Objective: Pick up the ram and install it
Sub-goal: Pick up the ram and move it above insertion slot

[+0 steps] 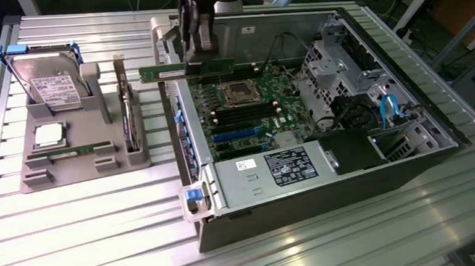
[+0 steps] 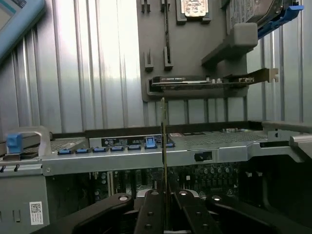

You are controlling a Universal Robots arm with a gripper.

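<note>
My gripper is shut on the ram, a long thin green stick held level above the far left corner of the open computer case. In the wrist view the ram appears edge-on, rising from between the black fingers of the gripper. The black memory slots on the motherboard lie below and nearer than the stick. A second, matching green stick rests in the grey holder tray on the exterior view's left.
The holder tray also carries a hard drive, a silver processor chip and an upright expansion card. Inside the case are a CPU socket, a power supply and blue cables. A ribbed metal table lies underneath.
</note>
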